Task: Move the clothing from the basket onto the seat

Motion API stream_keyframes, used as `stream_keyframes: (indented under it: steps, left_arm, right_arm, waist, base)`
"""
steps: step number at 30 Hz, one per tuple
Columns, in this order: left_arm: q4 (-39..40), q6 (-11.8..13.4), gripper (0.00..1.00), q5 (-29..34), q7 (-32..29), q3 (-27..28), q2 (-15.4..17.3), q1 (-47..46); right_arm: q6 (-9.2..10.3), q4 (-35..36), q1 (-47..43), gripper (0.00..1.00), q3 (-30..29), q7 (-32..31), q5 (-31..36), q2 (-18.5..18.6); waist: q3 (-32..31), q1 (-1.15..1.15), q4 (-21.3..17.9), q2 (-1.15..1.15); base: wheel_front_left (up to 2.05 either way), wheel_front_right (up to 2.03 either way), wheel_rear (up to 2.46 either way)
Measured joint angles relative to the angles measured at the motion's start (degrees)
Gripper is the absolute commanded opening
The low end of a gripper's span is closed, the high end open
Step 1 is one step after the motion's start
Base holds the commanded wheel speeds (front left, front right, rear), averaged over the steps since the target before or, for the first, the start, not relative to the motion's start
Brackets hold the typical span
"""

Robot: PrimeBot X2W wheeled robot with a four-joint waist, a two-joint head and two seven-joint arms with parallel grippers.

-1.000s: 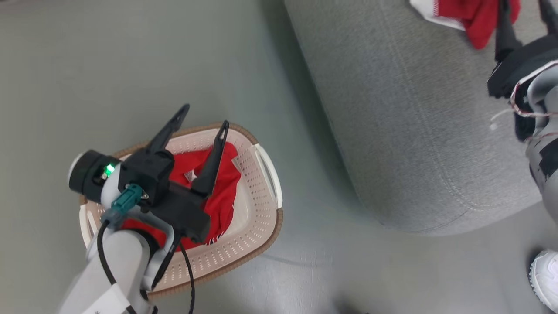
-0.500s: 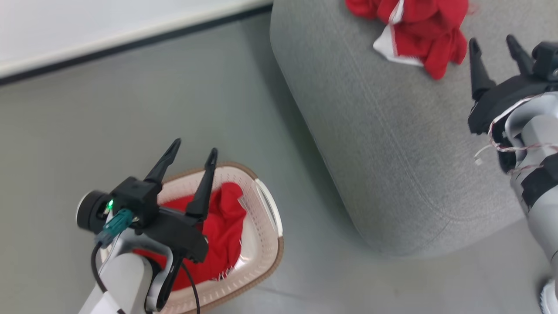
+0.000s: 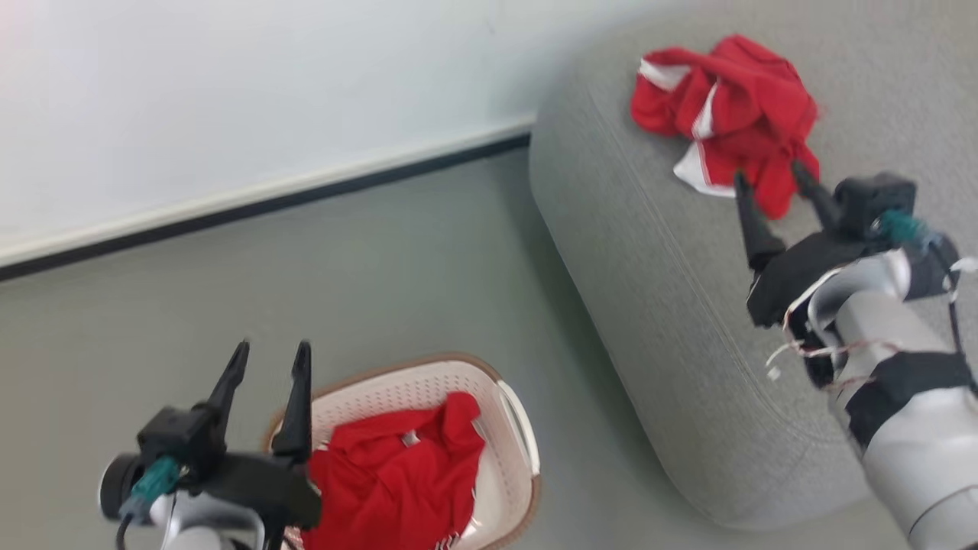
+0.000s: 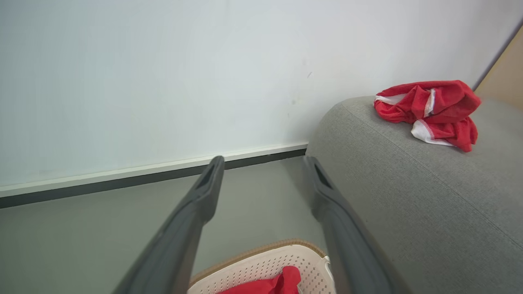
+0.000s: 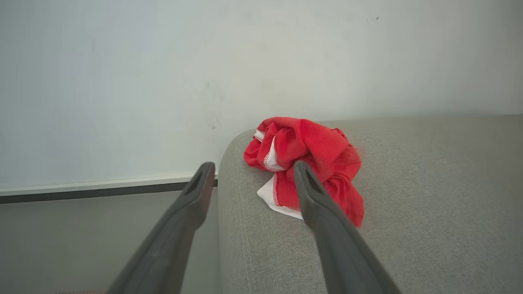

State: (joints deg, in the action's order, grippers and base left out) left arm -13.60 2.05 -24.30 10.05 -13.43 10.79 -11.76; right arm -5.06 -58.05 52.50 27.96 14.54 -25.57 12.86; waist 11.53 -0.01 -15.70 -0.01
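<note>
noting from the head view: a large grey fabric-upholstered seat (image 3: 649, 305) with rounded edges sat at right. a crumpled bright red garment (image 3: 726, 114) with white trim lay on top of it, towards the white wall (image 3: 229, 99). a cream-white oval perforated plastic basket (image 3: 428, 382) with a brown woven-look rim stood on the grey-green floor (image 3: 382, 290), near the seat's side but apart from it. a second red garment (image 3: 397, 489) lay bunched inside the basket. it carried a small pale tag, too blurred to read.

left gripper (image 3: 273, 353): fingers parted fully, empty, held at the basket's left rim with tips over the floor. right gripper (image 3: 768, 173): fingers parted about as far, nothing clamped between them, held over the seat. its tips overlapped the lower edge of the crumpled garment; contact could not be told. each wrist carried a teal connector (image 3: 900, 225).

the left wrist view caught just an arc of the basket rim and a red tip of cloth at its bottom edge. it added a tan strip (image 4: 506, 69) beyond the seat at upper right. it also showed the dark baseboard (image 4: 122, 185) meeting the seat's end.

the right wrist view gave the crumpled garment close up, with red zigzag stitching along its white hem. the right finger stood in front of the cloth.
</note>
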Motion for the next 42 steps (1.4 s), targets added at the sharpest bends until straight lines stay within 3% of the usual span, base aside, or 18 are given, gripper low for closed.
stream_keyframes:
  steps: [9,21,31,42]
  left_arm:
    - [-0.6,1.6,1.00,-1.3,1.9,3.3,0.0,6.7]
    - [1.7,2.9,1.00,-2.9,3.2,6.6,0.1,16.2]
    - [4.7,3.5,1.00,-2.9,3.7,8.0,-0.6,20.3]
    - [6.5,4.0,1.00,-2.7,3.9,9.0,-0.9,22.0]
  right_arm:
    - [0.31,6.1,-10.1,1.00,0.0,0.0,0.4,-1.4]
    - [4.71,19.0,-22.8,1.00,-1.1,0.0,0.9,-2.9]
    - [8.17,29.0,-32.2,1.00,-2.4,0.0,2.0,-2.7]
    - [9.82,37.8,-41.4,1.00,-3.2,0.0,3.6,-2.0]
  waist:
    - [-6.6,0.00,4.1,0.01]
    - [-13.1,0.01,8.8,0.00]
    - [-14.4,0.01,9.6,0.01]
    - [-14.7,0.01,9.7,0.01]
  base:
    - [0.00,0.00,0.00]
    - [0.00,0.00,0.00]
    - [0.00,0.00,0.00]
    - [0.00,0.00,0.00]
